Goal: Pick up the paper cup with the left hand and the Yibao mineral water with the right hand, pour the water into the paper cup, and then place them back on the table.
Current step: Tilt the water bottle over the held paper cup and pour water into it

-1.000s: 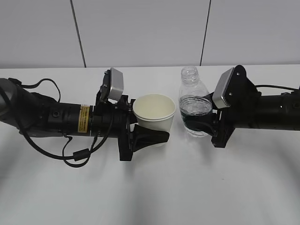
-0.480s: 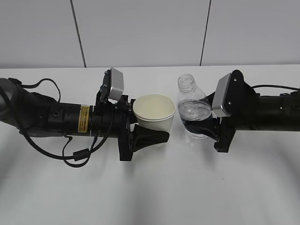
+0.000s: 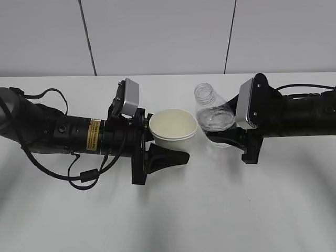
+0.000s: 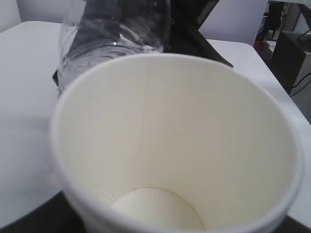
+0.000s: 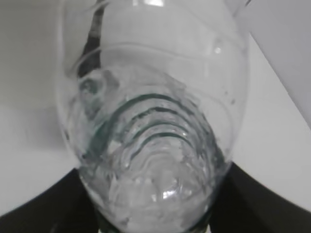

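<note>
White table (image 3: pixel 173 220), grey wall panels behind. Left hand (image 3: pixel 157 149) clamps the paper cup (image 3: pixel 172 131), upright, empty, lifted off the surface. Right hand (image 3: pixel 228 137) grips the Yibao mineral water (image 3: pixel 212 113) around its body, open neck tilted toward the cup, just beside its rim.

The small cream-white paper cup (image 4: pixel 177 145) runs past the bottom edge of the left wrist view, its outer wall unseen. The clear ribbed plastic water bottle (image 5: pixel 150 121) loses its neck at the top edge of the right wrist view. In the exterior view the right black pincer (image 3: pixel 227 137) covers part of the bottle's clear body, and both arms are cut off at the sides.
</note>
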